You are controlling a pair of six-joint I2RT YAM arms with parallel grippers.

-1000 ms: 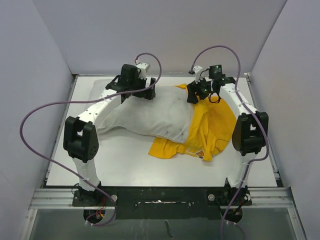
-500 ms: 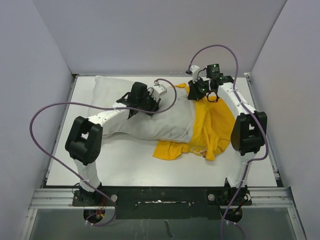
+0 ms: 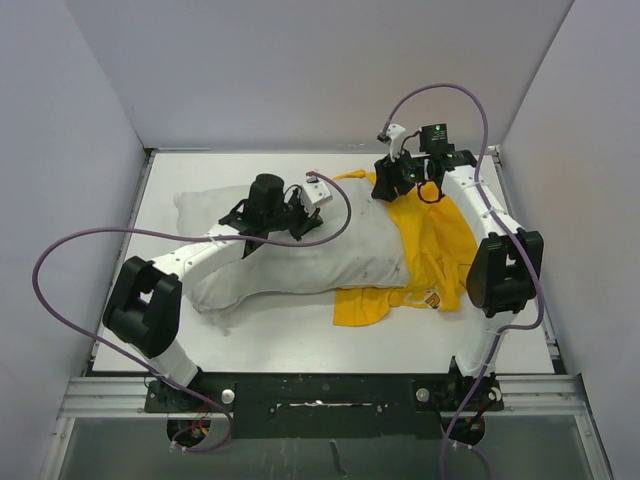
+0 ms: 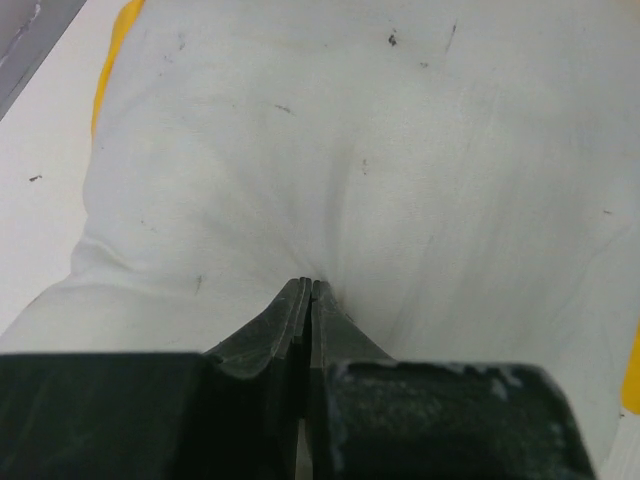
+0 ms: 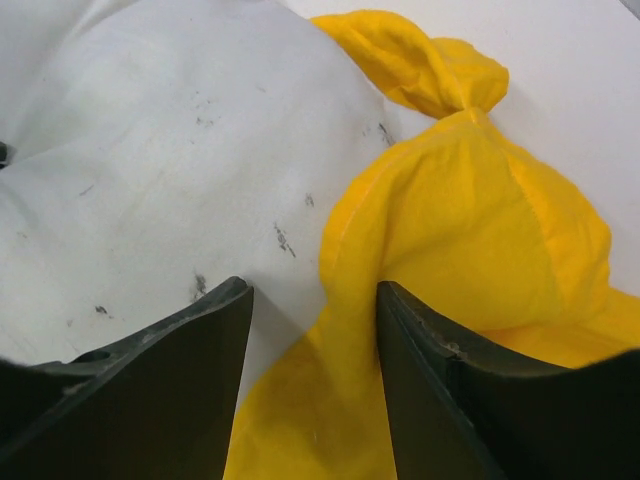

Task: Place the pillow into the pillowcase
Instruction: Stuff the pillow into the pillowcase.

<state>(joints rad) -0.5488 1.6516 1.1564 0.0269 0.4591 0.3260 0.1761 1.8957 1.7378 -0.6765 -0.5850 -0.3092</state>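
The white pillow (image 3: 330, 255) lies across the middle of the table, its right end inside the mouth of the yellow pillowcase (image 3: 440, 245). My left gripper (image 3: 302, 222) rests on the pillow's top, shut, its tips (image 4: 308, 285) pinching a pucker of pillow (image 4: 400, 150) fabric. A yellow sliver of pillowcase (image 4: 122, 25) shows past the pillow. My right gripper (image 3: 392, 190) hangs over the far side of the pillowcase's mouth. It is open (image 5: 312, 290), with the hem of the pillowcase (image 5: 470, 230) lying loose between its fingers, next to the pillow (image 5: 150, 150).
The white table (image 3: 270, 330) is walled by grey panels on the left, right and back. Purple cables (image 3: 90, 240) loop off both arms. A metal rail (image 3: 320, 385) with the arm bases runs along the near edge.
My left gripper went from open at the pillow's far edge to shut on its top. The pillow swung nearer and further right into the pillowcase. My right gripper shut, then reopened.
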